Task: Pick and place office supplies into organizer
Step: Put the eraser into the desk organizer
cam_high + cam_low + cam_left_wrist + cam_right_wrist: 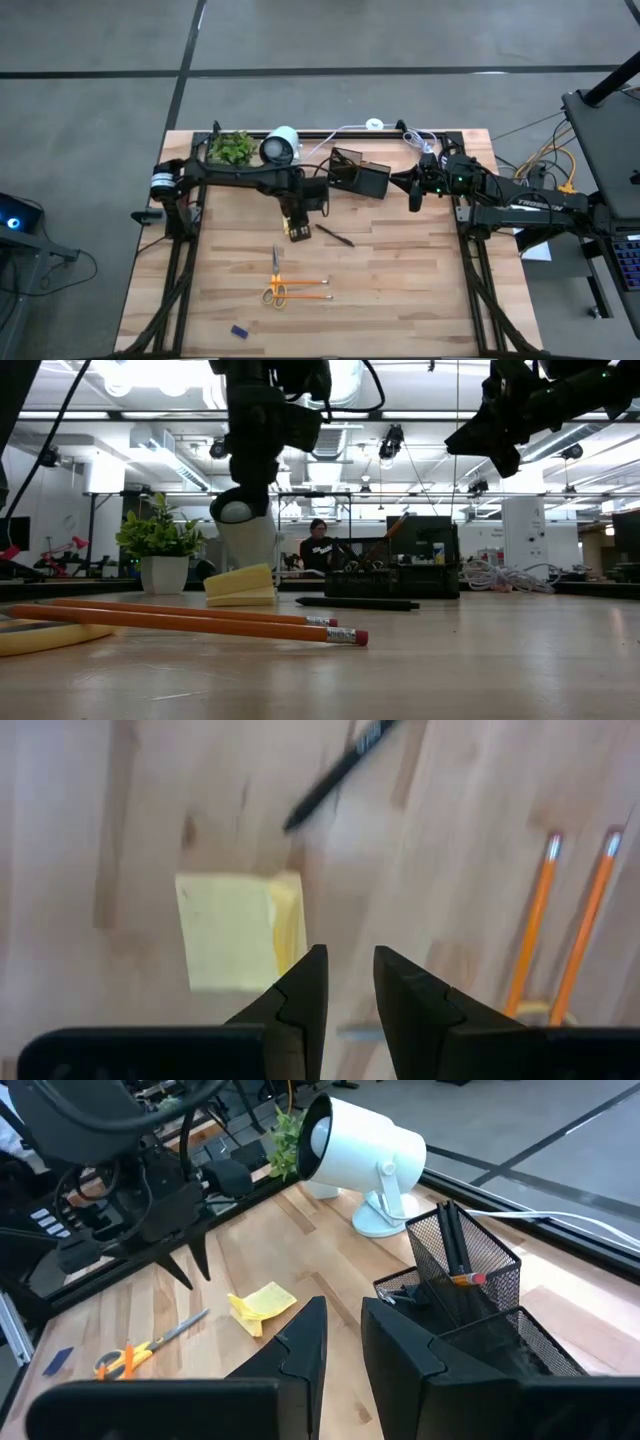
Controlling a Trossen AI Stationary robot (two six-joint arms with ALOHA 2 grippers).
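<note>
The yellow sticky-note pad (297,233) (235,930) lies flat on the table. My left gripper (296,218) (350,965) hangs above it, fingers pointing down, open by a narrow gap, touching nothing. A black pen (335,236) lies just right of the pad. Toward the near edge lie the yellow-handled scissors (275,280), two orange pencils (302,289) and a small blue piece (239,331). The black mesh organizer (360,176) (465,1295) stands near the far edge with pens and a pencil upright in its back section. My right gripper (413,190) (345,1325) waits in the air right of it, narrowly open.
A white round lamp-like device (281,146) and a green potted plant (232,148) stand at the far edge, left of the organizer. A white cable (372,125) runs along the far edge. A person (318,550) sits in the room beyond the table.
</note>
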